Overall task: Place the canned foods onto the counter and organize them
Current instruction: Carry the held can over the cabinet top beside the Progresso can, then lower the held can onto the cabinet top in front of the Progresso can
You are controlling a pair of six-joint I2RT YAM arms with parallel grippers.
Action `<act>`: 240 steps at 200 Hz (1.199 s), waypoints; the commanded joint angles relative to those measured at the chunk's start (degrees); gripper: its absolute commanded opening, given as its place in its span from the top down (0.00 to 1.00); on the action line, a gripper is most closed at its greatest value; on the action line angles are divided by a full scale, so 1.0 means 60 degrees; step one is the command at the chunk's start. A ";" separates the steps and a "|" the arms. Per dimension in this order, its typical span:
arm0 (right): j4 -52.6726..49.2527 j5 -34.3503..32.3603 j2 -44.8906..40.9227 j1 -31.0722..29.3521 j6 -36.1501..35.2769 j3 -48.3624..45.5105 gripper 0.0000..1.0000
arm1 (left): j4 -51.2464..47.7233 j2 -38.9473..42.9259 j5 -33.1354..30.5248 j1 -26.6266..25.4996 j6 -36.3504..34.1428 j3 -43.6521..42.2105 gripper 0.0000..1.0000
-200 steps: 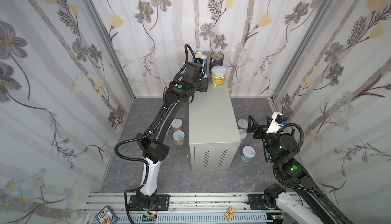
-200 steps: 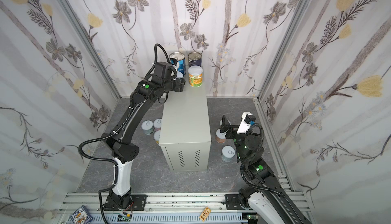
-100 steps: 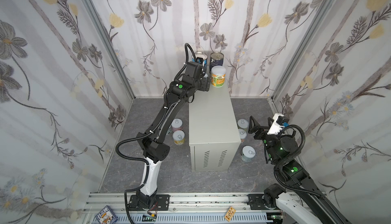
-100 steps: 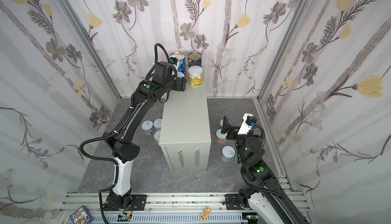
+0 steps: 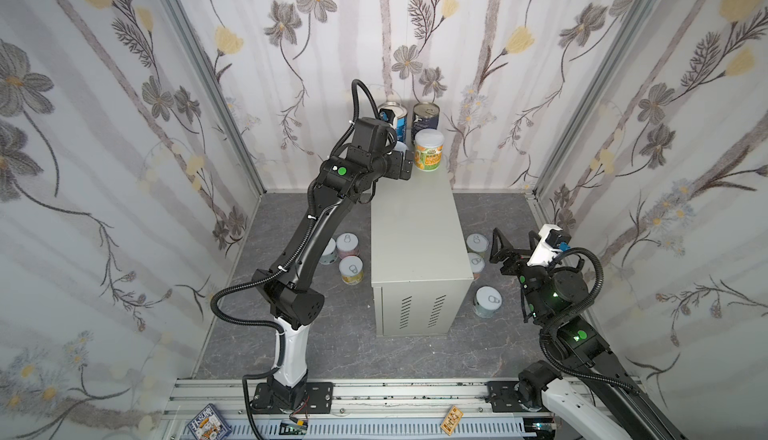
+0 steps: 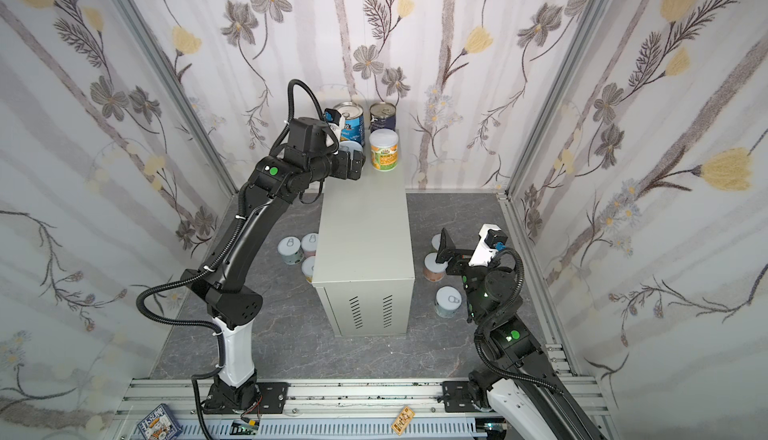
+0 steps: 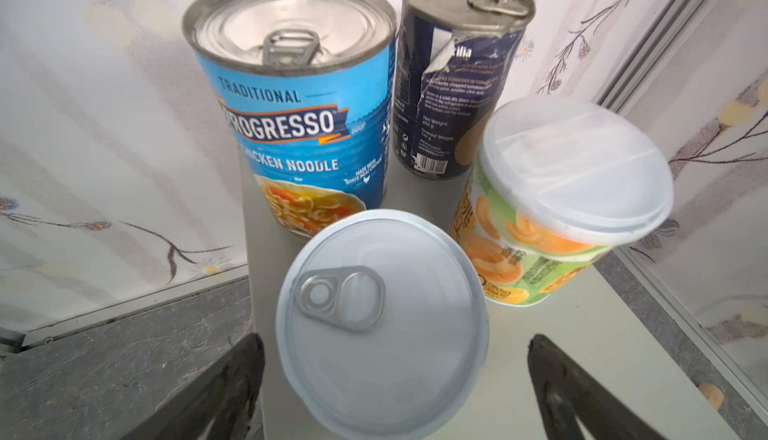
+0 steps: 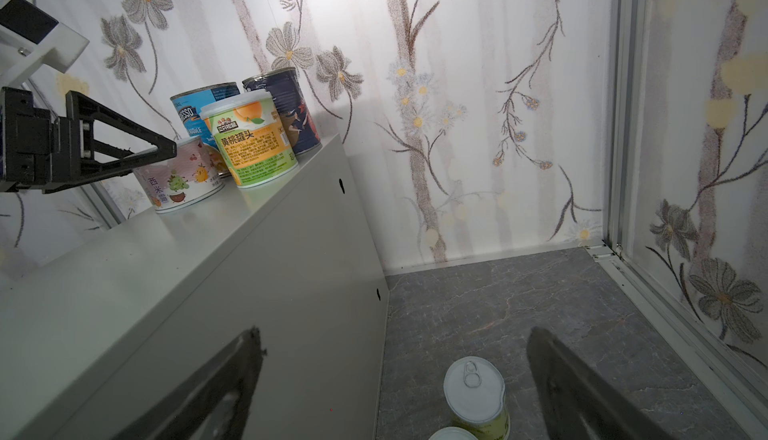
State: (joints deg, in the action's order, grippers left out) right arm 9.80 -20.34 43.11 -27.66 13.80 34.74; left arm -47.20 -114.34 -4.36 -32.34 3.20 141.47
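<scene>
The beige counter [image 5: 415,226] carries a blue Progresso can [image 7: 299,126], a navy can [image 7: 453,93] and a peach-labelled can [image 7: 552,193] at its far end. A short can with a white pull-tab lid [image 7: 382,321] stands upright in front of them. My left gripper [image 7: 397,342] is open, with a gap between each finger and that can. In both top views the left gripper [image 5: 401,164] hides most of it. My right gripper [image 5: 505,251] hangs open and empty over the floor right of the counter, above a pull-tab can [image 8: 473,392].
Three short cans [image 5: 347,247] stand on the dark floor left of the counter and three [image 5: 487,301] on its right. Flowered walls close in three sides. A metal rail [image 5: 374,392] runs along the front, with a card box [image 5: 208,427] on it.
My left gripper has opened and let go of the short white-lidded can, which now stands on the counter. The right arm has barely shifted.
</scene>
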 commanded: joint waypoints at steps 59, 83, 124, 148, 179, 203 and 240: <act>-0.0075 -0.0169 -0.0080 -0.0004 -0.0118 -0.0054 0.00 | 0.0174 0.0088 -0.0242 -0.0004 0.0023 -0.0499 0.00; -0.0081 -0.0224 -0.0132 -0.0004 -0.0117 -0.0116 0.00 | 0.0239 0.0008 -0.0364 -0.0001 0.0013 -0.0508 0.01; -0.0081 -0.0229 -0.0140 -0.0004 -0.0125 -0.0121 0.00 | 0.0374 -0.0088 -0.0407 -0.0001 -0.0026 -0.0507 0.09; -0.0081 -0.0240 -0.0124 -0.0004 -0.0118 -0.0118 0.00 | 0.0403 -0.0111 -0.0390 -0.0002 -0.0065 -0.0507 0.13; -0.0081 -0.0229 -0.0139 -0.0002 -0.0104 -0.0121 0.00 | 0.0504 -0.0154 -0.0416 -0.0012 -0.0131 -0.0503 0.18; -0.0087 -0.0242 -0.0162 -0.0004 -0.0089 -0.0122 0.00 | 0.0537 -0.0215 -0.0328 -0.0002 -0.0138 -0.0469 0.20; -0.0096 -0.0254 -0.0165 0.0000 -0.0067 -0.0126 0.00 | 0.0611 -0.0279 -0.0413 -0.0005 -0.0167 -0.0448 0.23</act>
State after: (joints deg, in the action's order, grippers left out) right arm 9.67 -21.39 42.06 -27.66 13.39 34.11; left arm -45.58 -115.66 -6.07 -32.34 2.94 138.50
